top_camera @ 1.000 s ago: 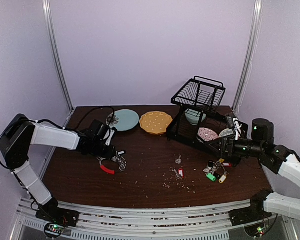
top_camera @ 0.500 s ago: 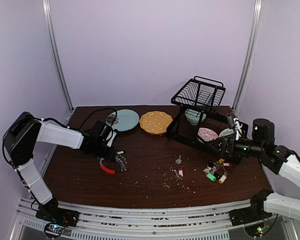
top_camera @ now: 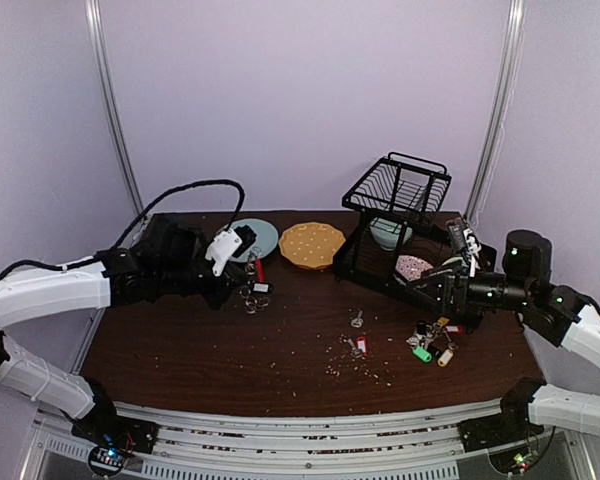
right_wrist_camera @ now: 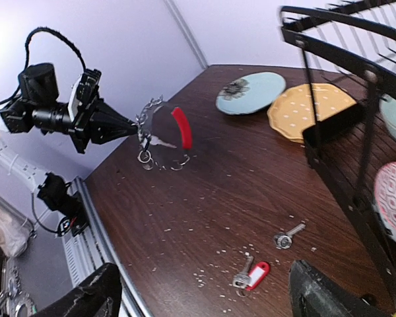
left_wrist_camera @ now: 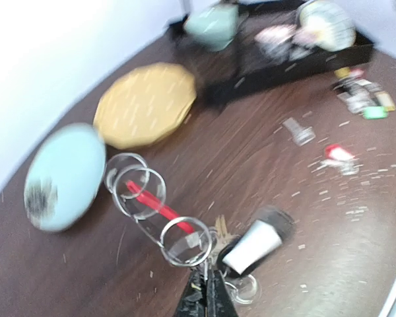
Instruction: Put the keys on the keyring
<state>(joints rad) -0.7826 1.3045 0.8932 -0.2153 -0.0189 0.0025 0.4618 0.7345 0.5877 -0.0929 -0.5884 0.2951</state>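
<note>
Silvery coiled metal keyring with a curved red sleeve (right_wrist_camera: 165, 135) hangs lifted off the dark wooden table (top_camera: 300, 365), pinched at its edge in the clenched left tool (top_camera: 242, 284), whose fingertips (left_wrist_camera: 208, 297) meet on the wire loops. Just past that tool, toward the back wall, lie a pale blue round plate (top_camera: 252, 240) and, beside it, a mustard-yellow speckled plate (top_camera: 312, 244). Two small loose silver keys stay on the table well to the right of the left tool: a bare one (right_wrist_camera: 288, 236) and one with a red plastic tag (right_wrist_camera: 251, 275). Beyond them the right tool (top_camera: 450, 290) stands released with jaws wide, next to the black wire dish rack (top_camera: 398, 190).
</note>
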